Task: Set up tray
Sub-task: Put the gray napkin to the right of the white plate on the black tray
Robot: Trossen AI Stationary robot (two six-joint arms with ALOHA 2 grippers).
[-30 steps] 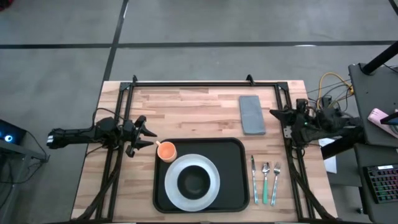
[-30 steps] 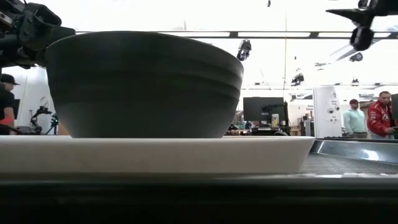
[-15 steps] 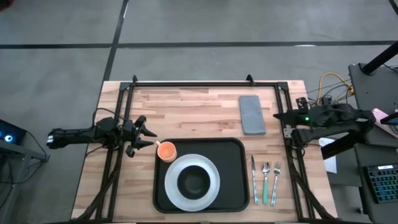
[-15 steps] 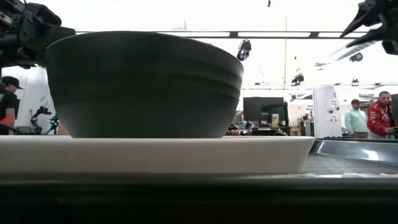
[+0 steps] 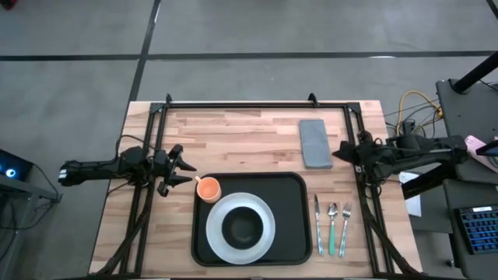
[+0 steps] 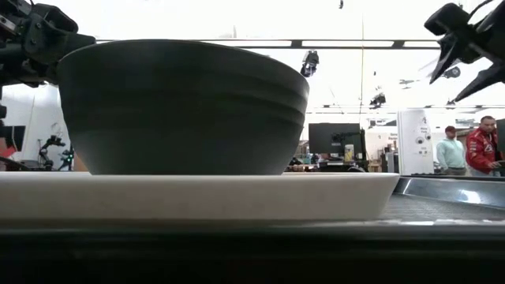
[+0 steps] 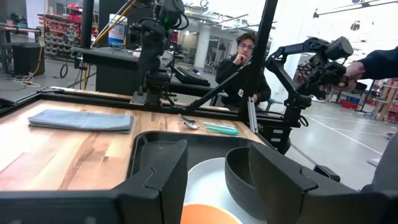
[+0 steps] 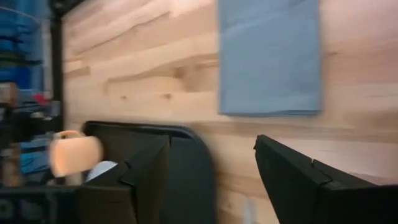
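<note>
Right gripper (image 5: 339,152), fingers parted, hangs right of centre beside the grey napkin (image 5: 315,143); left gripper (image 5: 184,166), also parted, near the orange cup (image 5: 208,188) on the tray (image 5: 296,233).

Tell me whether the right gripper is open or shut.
Open. The right gripper shows its two dark fingers spread apart with bare wooden table between them, nothing held, near the grey napkin.

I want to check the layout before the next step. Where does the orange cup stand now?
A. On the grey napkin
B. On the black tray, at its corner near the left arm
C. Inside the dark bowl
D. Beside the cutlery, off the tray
B: the orange cup stands on the tray at that corner, beside the white plate.
</note>
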